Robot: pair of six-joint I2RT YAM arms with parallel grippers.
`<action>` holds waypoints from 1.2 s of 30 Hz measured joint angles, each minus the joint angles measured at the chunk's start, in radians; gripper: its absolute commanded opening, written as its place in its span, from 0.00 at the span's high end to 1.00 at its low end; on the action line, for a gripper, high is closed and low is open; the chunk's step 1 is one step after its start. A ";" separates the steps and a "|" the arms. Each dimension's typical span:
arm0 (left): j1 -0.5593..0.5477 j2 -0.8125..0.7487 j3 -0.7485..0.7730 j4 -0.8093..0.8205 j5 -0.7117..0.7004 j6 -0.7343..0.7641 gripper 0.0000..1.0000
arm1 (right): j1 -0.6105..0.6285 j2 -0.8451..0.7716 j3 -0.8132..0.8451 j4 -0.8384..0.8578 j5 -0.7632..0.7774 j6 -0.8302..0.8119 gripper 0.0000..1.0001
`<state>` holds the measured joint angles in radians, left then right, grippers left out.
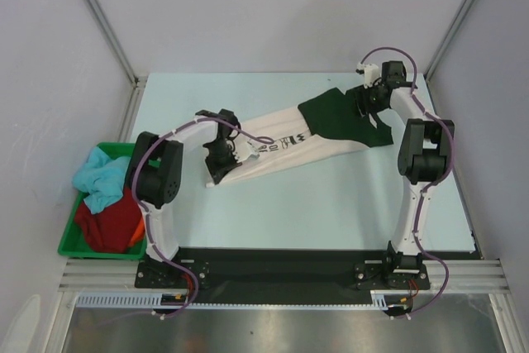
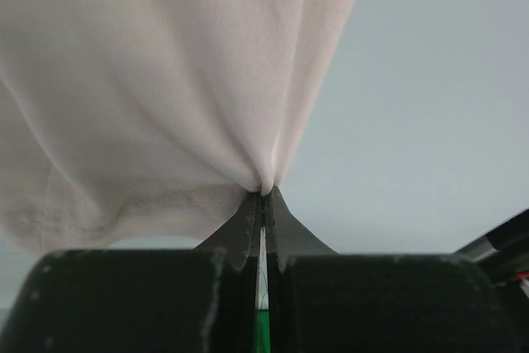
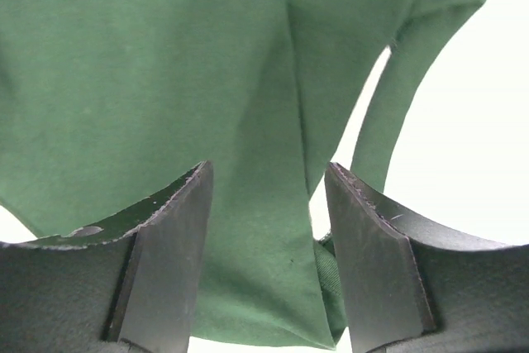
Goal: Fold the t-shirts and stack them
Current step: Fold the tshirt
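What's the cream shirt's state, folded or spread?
Not folded: cream shirt lies bunched in a long strip, one end pinched in the shut left gripper.

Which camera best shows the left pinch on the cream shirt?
Left wrist: the left fingers are shut on a gathered fold of the cream shirt, seen close up. Top external shows the shirt's whole spread, but the arm hides the pinch. Right wrist shows only the shirt's green part.

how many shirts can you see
4: cream-and-green shirt on the table; blue shirt, red shirt and orange shirt in the bin; more may be hidden there.
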<state>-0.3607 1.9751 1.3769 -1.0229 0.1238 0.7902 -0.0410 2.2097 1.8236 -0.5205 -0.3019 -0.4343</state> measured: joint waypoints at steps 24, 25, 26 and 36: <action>-0.234 -0.137 -0.105 -0.135 0.144 -0.136 0.98 | 0.085 0.231 0.267 -0.106 0.085 0.042 0.45; -0.246 -0.143 -0.106 -0.138 0.146 -0.141 0.98 | 0.092 0.245 0.290 -0.111 0.088 0.042 0.44; -0.262 -0.148 -0.105 -0.139 0.150 -0.148 0.98 | 0.098 0.257 0.314 -0.119 0.089 0.042 0.44; -0.464 -0.149 -0.061 -0.153 0.228 -0.222 0.97 | 0.173 0.413 0.564 -0.104 0.103 0.066 0.40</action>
<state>-0.8246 1.8259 1.3159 -1.1763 0.3515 0.5686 0.1322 2.6225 2.3878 -0.6243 -0.1989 -0.3683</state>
